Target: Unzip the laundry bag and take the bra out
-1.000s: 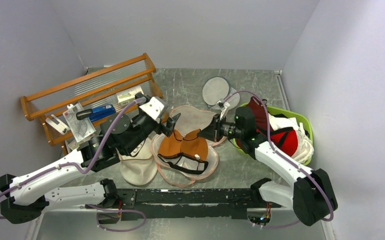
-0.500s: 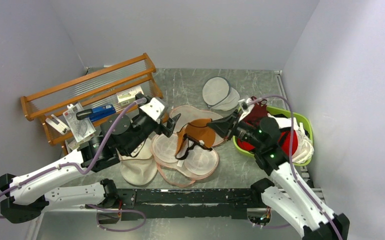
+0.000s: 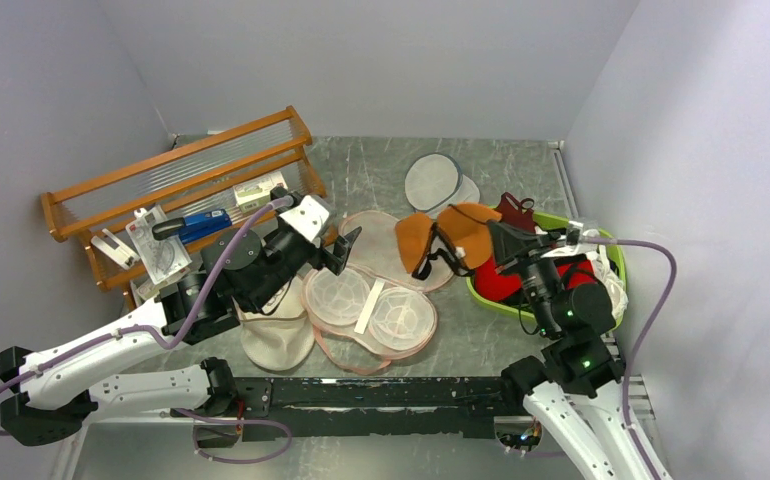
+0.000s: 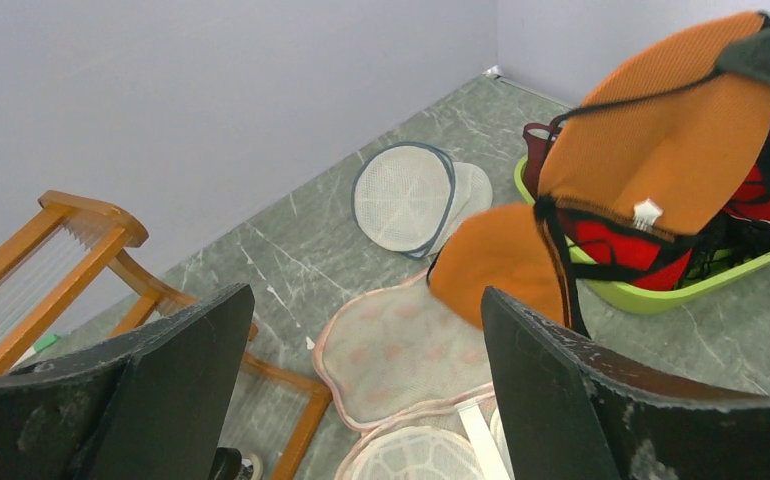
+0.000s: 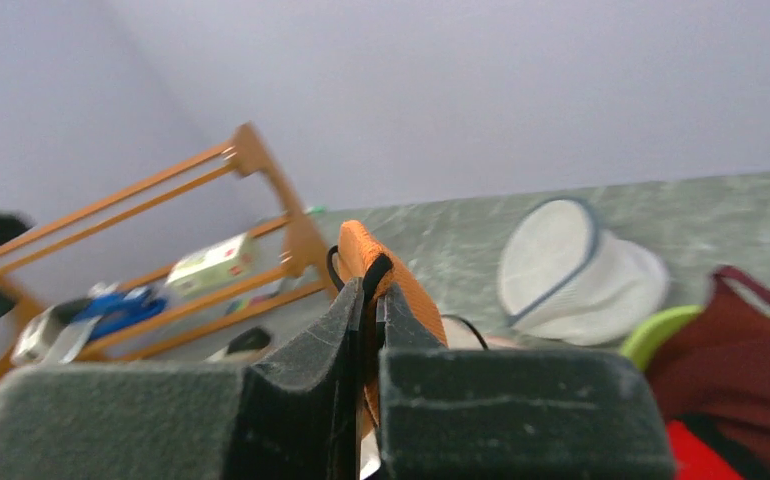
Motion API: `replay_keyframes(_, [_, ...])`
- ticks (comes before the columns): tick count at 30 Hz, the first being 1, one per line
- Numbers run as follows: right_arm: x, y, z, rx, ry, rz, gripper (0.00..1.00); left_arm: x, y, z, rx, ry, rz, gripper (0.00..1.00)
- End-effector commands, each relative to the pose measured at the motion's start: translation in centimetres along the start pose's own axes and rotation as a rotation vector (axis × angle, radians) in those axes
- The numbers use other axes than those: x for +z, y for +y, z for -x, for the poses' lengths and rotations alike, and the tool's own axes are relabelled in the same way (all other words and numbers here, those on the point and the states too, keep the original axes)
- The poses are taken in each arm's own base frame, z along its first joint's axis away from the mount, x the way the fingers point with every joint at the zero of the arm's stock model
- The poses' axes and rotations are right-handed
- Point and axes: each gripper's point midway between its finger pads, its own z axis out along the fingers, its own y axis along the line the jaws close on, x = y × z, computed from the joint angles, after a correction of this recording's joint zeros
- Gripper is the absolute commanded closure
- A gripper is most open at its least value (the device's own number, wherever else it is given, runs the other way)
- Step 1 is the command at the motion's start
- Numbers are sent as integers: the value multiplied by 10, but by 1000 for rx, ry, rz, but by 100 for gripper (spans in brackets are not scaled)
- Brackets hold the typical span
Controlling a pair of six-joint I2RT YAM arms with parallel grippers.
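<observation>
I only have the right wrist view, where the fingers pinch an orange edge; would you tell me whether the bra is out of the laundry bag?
Observer: Yes. From the top camera, the bra hangs in the air from the right gripper, between the laundry bag and the green basket, with both cups out of the bag.
Operator: Thank you. How does the bag lie now?
Observer: It lies unzipped with its flap folded back, and there is no garment in its two white mesh domes.
Operator: And the left arm?
Observer: The left gripper hovers open and empty by the bag's left side.
</observation>
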Motion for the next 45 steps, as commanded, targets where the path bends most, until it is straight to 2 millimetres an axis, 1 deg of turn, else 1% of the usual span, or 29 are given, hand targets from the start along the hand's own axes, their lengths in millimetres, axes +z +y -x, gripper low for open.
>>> replay_keyframes(1, [-12, -51, 40, -92, -97, -319, 100, -2, 4, 14, -3, -27, 13, 4])
replay_keyframes(4, [-16, -67, 61, -130, -137, -446, 100, 0, 3, 12, 2, -20, 12, 4])
replay_keyframes(6, [-19, -80, 72, -135, -157, -546, 100, 0, 3, 12, 3, -18, 13, 4])
replay_keyframes(9, [-23, -99, 79, -151, -152, -698, 100, 0, 4, 12, 5, -17, 16, 4])
replay_keyframes(11, [-27, -111, 76, -152, -143, -785, 100, 0, 4, 12, 4, -18, 15, 4])
replay_keyframes(13, [-31, -121, 64, -135, -131, -845, 100, -1, 4, 13, 3, -21, 14, 4])
replay_keyframes(15, [-31, -128, 43, -121, -106, -856, 100, -2, 4, 14, 2, -23, 13, 4])
replay_keyframes(18, [-27, -136, 7, -92, -52, -839, 100, -2, 5, 14, 0, -26, 14, 4])
replay_keyframes(22, [-26, -147, -26, -69, 6, -868, 100, -2, 4, 14, 2, -25, 13, 4])
replay_keyframes(27, [-39, -169, -43, -86, 18, -1021, 100, -2, 3, 14, 4, -22, 11, 4])
replay_keyframes(31, [-57, -186, -53, -71, -13, -1155, 100, -3, 3, 15, 1, -26, 11, 4])
replay_keyframes(35, [-74, -197, -67, -50, -24, -1247, 100, -2, 2, 14, 6, -22, 8, 4])
replay_keyframes(39, [-84, -207, -81, -33, -30, -1297, 100, -1, 1, 13, 6, -18, 5, 4])
replay_keyframes(45, [-88, -226, -103, -3, 30, -1342, 100, -1, 1, 13, 7, -18, 4, 4])
